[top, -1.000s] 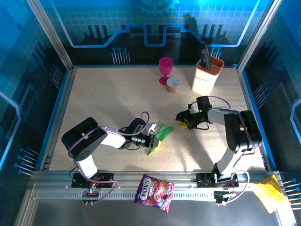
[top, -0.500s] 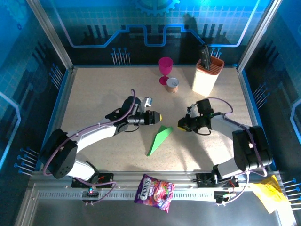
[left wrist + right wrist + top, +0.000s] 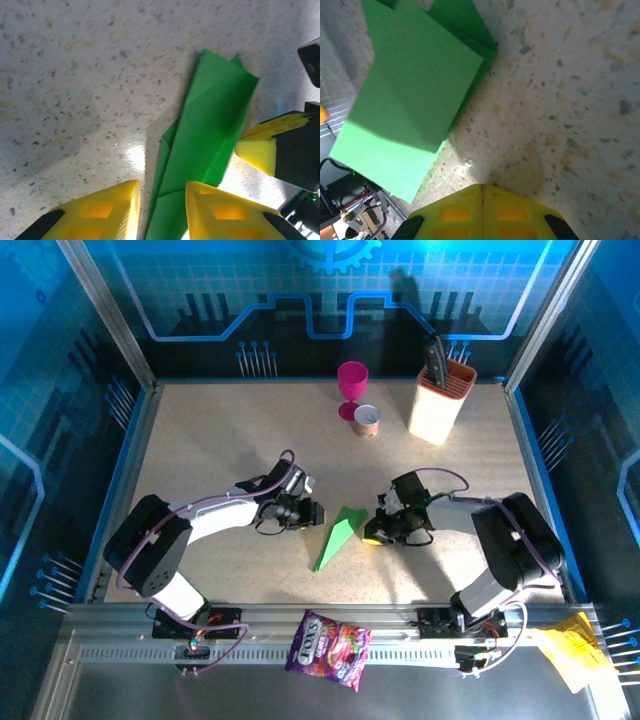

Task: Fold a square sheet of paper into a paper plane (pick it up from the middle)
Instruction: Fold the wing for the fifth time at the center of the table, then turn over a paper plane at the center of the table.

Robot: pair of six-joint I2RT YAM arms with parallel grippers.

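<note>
Here the left end effector point(image 3: 161, 195) stands a little open and empty, just beside the paper plane point(image 3: 337, 537). The right end effector point(image 3: 482, 194), fingers pressed together, holds nothing near its wide end. The plane lies flat on the table point(image 3: 220, 440) between them.

At the back of your speckled surface point(image 3: 220, 440) you have a magenta goblet point(image 3: 351, 380), with a small copper-coloured cup point(image 3: 367, 420) just in front of it. To their right stands a cream holder point(image 3: 438, 405) with an orange rim and a dark tool point(image 3: 436, 357) sticking out. On the near metal rail point(image 3: 130, 640) lies a purple snack bag point(image 3: 328, 636), and crumpled yellow paper point(image 3: 570, 645) sits at the far right.
</note>
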